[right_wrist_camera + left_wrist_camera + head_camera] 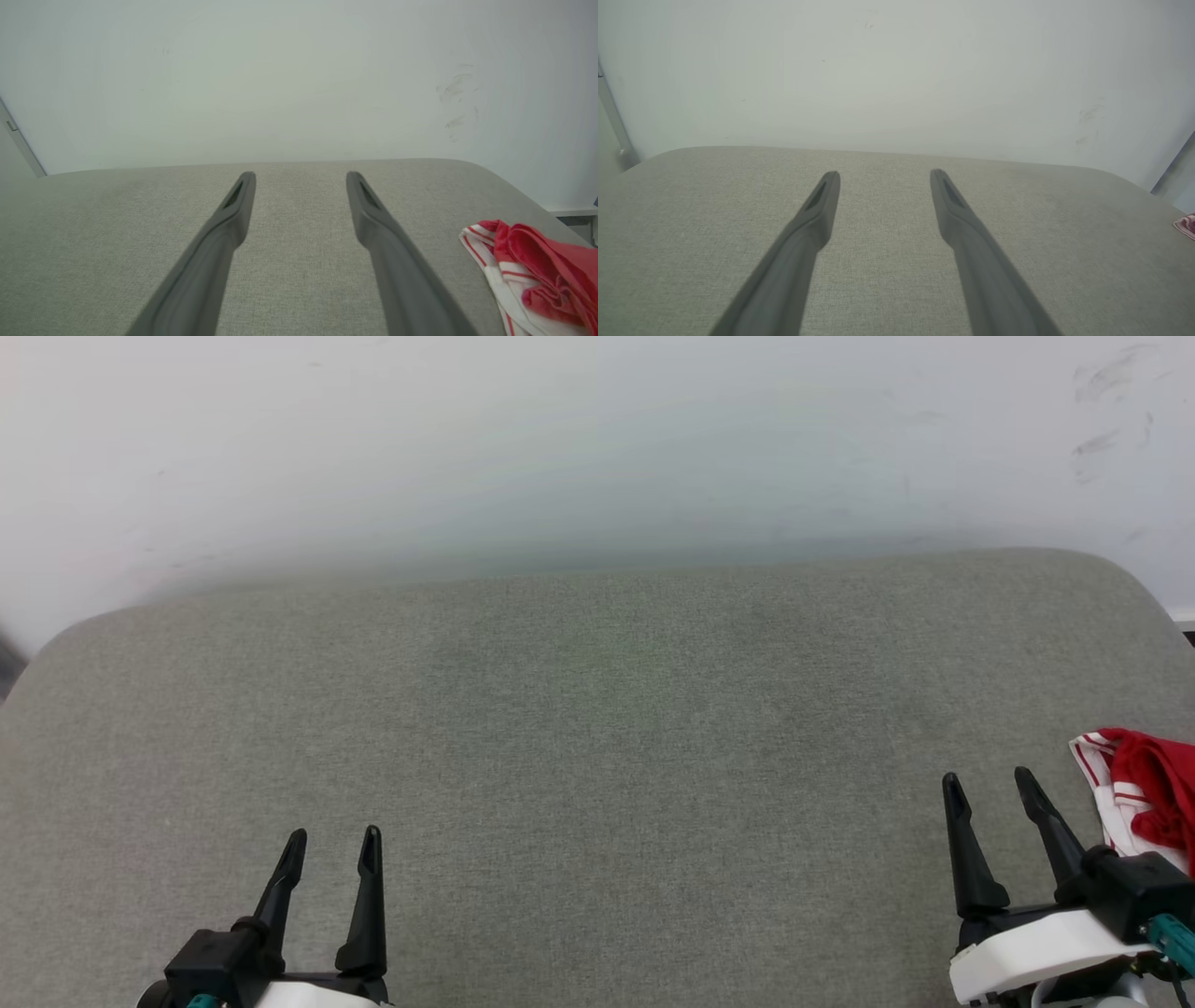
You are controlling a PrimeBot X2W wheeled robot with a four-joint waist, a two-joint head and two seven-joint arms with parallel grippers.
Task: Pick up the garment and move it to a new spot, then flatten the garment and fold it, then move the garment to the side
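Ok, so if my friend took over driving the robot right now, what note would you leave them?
Left gripper: open, empty, over the grey padded surface.
Right gripper: open, empty, just left of the garment, not touching it.
Garment: crumpled in a heap at the surface's right edge.
Done: nothing, judging by the heap.
Left: pick it up, move it to a new spot, flatten it, fold it, move it aside.

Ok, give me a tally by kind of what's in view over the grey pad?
Jersey: 1, bunched, far right.
End effectors: 2, left end effector and right end effector, both open, empty.
Total: 3
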